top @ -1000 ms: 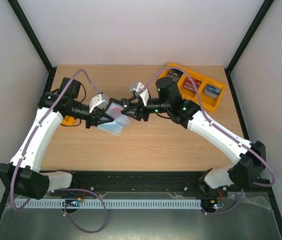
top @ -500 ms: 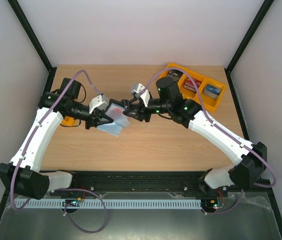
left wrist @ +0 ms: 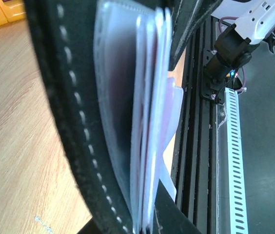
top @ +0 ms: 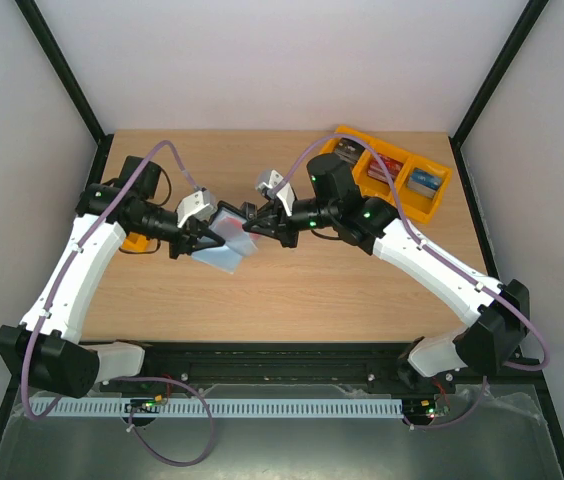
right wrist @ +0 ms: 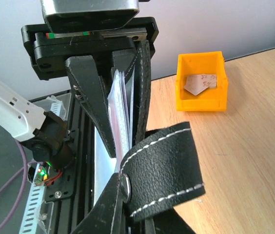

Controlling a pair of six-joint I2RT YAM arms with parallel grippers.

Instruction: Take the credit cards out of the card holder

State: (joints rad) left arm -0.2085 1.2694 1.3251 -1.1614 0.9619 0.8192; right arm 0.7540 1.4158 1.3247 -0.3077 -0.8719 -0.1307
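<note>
The black card holder (top: pixel 227 240) hangs open above the table's middle left, with my left gripper (top: pixel 200 238) shut on its left side. In the left wrist view its stitched cover (left wrist: pixel 64 122) and the pale credit cards (left wrist: pixel 147 122) in clear pockets appear edge on. My right gripper (top: pixel 255 222) is shut on the holder's right edge. In the right wrist view the snap tab (right wrist: pixel 164 170) curls over that gripper (right wrist: pixel 127 214), hiding what exactly the jaws pinch. The cards (right wrist: pixel 120 107) stand between the left gripper's finger (right wrist: pixel 91 97) and the cover. Two more pink-marked cards lie in a small yellow bin (right wrist: pixel 201 105).
The small yellow bin (top: pixel 137 242) sits behind the left arm. A long yellow tray (top: pixel 392 175) with stacks of dark, red and blue cards stands at the back right. Bare wood (top: pixel 302 290) lies under both grippers. The black frame rail (left wrist: pixel 196 146) runs along the near edge.
My right gripper has slid a little toward the near side onto the holder's edge and closed from half open to shut. The left gripper keeps its hold and has barely moved.
</note>
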